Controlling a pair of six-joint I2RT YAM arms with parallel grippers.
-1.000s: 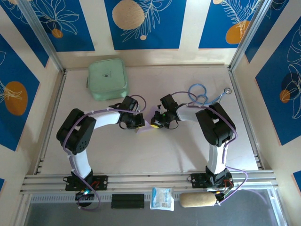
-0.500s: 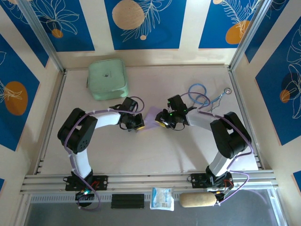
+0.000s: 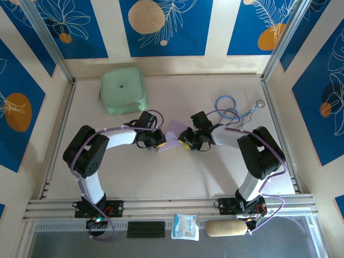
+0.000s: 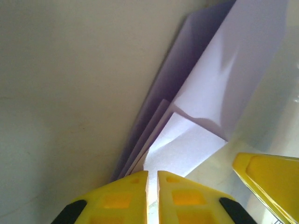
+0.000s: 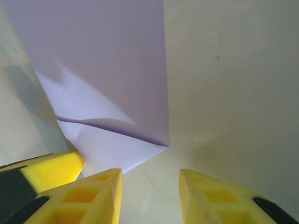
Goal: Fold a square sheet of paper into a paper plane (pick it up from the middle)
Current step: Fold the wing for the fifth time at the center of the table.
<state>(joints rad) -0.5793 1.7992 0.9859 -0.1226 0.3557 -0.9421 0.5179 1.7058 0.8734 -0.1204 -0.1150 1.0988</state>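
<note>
partly folded lilac paper (image 3: 174, 132) on the table (image 3: 161, 177), between both arms. left pincer (image 4: 153, 179) pressed nearly together on its layered edge. right pincer (image 5: 150, 186) spread, just short of the near corner, paper stretching ahead and slightly left.

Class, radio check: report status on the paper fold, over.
Left fingers nearly closed at edge of paper, grip unclear. Right fingers open, empty. Paper partly folded, not yet a plane. Green pouch well apart.
</note>
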